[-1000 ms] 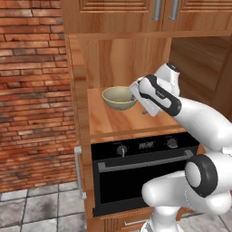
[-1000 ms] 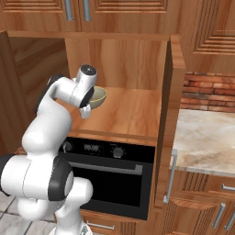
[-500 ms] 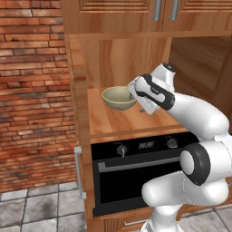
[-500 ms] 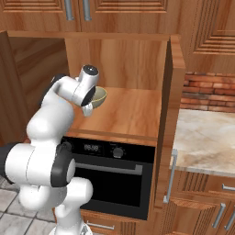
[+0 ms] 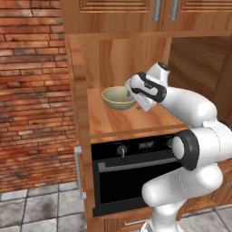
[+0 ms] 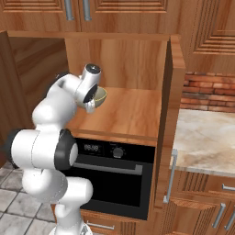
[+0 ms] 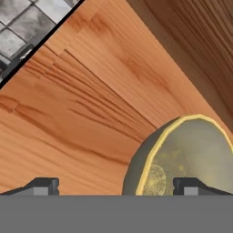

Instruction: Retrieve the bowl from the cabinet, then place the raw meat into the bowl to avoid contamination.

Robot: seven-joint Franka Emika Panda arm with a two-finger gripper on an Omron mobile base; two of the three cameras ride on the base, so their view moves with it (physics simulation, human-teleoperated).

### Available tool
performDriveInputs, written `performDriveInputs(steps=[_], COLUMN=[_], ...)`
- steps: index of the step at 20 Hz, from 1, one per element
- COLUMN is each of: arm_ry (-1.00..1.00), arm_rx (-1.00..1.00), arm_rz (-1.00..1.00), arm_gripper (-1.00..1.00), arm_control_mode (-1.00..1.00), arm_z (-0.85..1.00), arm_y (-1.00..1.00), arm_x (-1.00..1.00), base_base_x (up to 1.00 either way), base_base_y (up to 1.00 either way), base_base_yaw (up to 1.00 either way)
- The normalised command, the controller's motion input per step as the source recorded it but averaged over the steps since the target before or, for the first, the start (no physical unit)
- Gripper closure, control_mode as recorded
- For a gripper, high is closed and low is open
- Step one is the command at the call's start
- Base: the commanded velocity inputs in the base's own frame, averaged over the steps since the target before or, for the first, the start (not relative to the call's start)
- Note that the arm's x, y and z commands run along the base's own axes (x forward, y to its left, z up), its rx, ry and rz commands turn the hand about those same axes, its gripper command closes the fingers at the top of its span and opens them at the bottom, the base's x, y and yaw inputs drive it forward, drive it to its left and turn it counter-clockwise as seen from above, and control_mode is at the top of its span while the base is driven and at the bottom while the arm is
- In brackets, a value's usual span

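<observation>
The bowl (image 5: pixel 116 98) is pale olive with a yellowish rim and sits on the shelf (image 5: pixel 129 121) of the open cabinet above the oven. My gripper (image 5: pixel 133 97) reaches in from the right and meets the bowl's right side. In the hand view the gripper (image 7: pixel 117 186) is open. One fingertip (image 7: pixel 44 185) hangs over bare wood and the other is over the bowl (image 7: pixel 195 152), so the rim runs between them. The right base view has the bowl (image 6: pixel 100 94) just behind my hand. The raw meat is out of view.
A black oven (image 5: pixel 131 174) sits under the shelf. The cabinet's opened doors stand edge-on at the left (image 5: pixel 79 90) and swung out on the right (image 5: pixel 199 68). A brick wall (image 5: pixel 31 90) is further left. A stone counter (image 6: pixel 206 137) lies to the right.
The hand has crept a little closer to the bowl, and the arm's lower links have shifted. The jaws stay open and the bowl has not moved.
</observation>
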Motion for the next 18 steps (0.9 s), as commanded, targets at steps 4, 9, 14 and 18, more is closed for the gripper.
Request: performDriveInputs(steps=[4, 9, 14, 18], arm_ry=[0.00, 0.00, 0.00, 0.00], arm_rx=[0.00, 0.00, 0.00, 0.00], arm_rz=[-0.02, -0.03, -0.03, -0.03], arm_gripper=[-1.00, -1.00, -1.00, -1.00], arm_control_mode=[-1.00, -1.00, -1.00, -1.00], arm_z=[-0.15, -0.22, -0.21, -0.17], arm_y=[0.00, 0.00, 0.00, 0.00], arm_x=[0.37, 0.31, 0.31, 0.32], base_base_x=[0.00, 0.00, 0.00, 0.00], base_base_y=[0.00, 0.00, 0.00, 0.00], base_base_yaw=[0.00, 0.00, 0.00, 0.00])
